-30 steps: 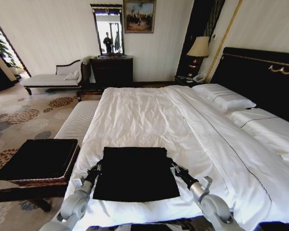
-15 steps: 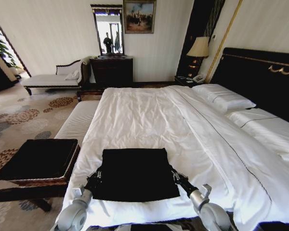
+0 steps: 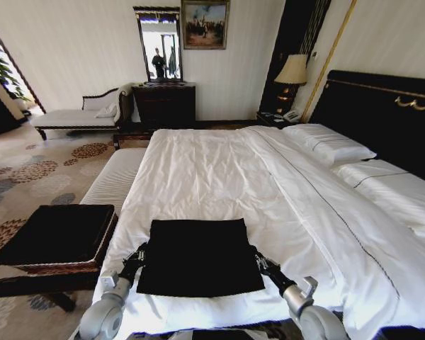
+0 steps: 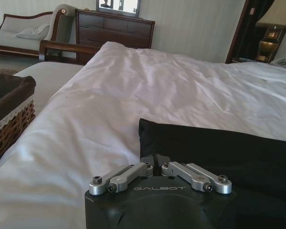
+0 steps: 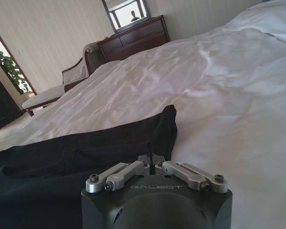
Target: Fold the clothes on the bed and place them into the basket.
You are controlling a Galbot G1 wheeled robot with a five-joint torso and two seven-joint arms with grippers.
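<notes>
Head view has the folded T-shirt [image 3: 200,256] flat on the bed [image 3: 219,170], left claw [image 3: 135,258] and right claw [image 3: 261,263] pressed together at its sides, so letting go of it likely follows.

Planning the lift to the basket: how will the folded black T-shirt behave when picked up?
Probably floppy: the black T-shirt lies flat as thin cloth, so it would sag between the left gripper and right gripper. Likely light, and the fold may open.
</notes>
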